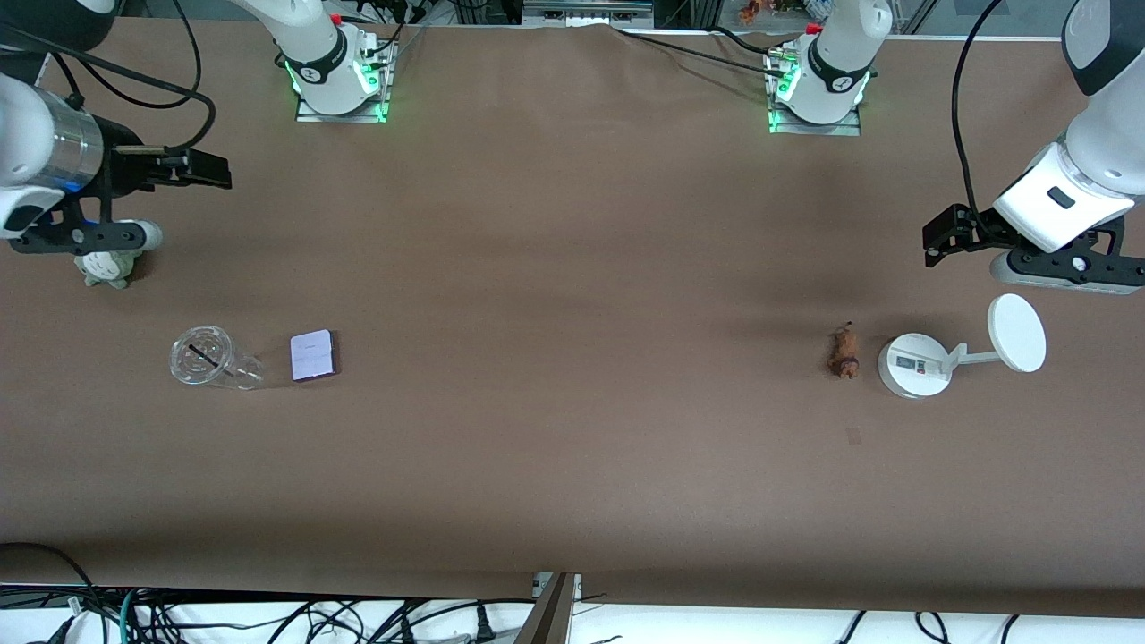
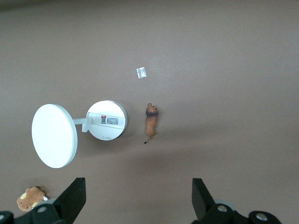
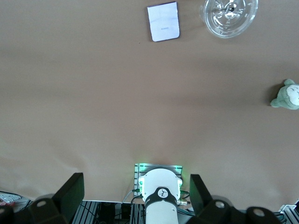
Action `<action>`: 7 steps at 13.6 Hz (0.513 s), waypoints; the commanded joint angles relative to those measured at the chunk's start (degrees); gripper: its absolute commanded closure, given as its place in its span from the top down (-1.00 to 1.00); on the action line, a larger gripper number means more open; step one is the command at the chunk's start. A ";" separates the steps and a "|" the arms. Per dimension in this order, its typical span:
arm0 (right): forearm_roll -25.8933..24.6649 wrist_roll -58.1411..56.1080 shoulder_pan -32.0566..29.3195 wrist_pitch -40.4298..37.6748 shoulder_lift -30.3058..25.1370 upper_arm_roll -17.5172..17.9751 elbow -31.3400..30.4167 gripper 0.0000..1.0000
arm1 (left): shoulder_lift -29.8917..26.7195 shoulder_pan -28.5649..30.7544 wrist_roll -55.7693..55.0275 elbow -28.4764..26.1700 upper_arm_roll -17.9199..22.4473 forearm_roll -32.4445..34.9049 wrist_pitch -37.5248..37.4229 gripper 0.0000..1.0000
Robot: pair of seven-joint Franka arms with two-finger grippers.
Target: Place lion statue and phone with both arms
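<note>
The lion statue [image 1: 843, 352] [image 2: 150, 122], small and reddish-brown, lies on the table toward the left arm's end, beside a white stand. The phone [image 1: 314, 355] [image 3: 163, 21], a pale lavender slab, lies flat toward the right arm's end, next to a clear cup. My left gripper [image 1: 946, 237] [image 2: 138, 186] hangs open and empty over bare table, apart from the lion. My right gripper [image 1: 210, 170] [image 3: 135, 184] is also open and empty, up over the table near a grey-green plush, well away from the phone.
The white round-based stand [image 1: 914, 364] [image 2: 106, 120] carries a disc [image 1: 1017, 333] on a short arm. A clear cup [image 1: 207, 358] [image 3: 229, 16] lies beside the phone. A grey-green plush [image 1: 109, 266] [image 3: 286, 94] sits under the right arm. A brown plush [image 2: 30, 198] shows in the left wrist view.
</note>
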 commanded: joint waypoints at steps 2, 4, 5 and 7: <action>-0.67 0.54 0.82 -1.54 -0.86 0.17 -0.46 0.99 | 0.56 -0.03 0.94 1.65 -0.07 1.13 -1.28 1.00; -0.59 0.28 0.39 -2.86 -0.86 0.52 -0.55 0.99 | 0.56 -0.03 0.86 1.56 -0.07 1.13 -1.28 1.00; -0.67 0.28 -1.01 -4.17 -0.95 2.44 -0.55 0.99 | 0.56 -0.03 0.86 1.65 -0.07 1.13 -1.28 1.00; -1.11 0.28 -7.76 -4.97 -1.47 9.10 -1.25 0.99 | 0.56 -0.03 0.86 1.65 -0.07 1.13 -1.28 1.00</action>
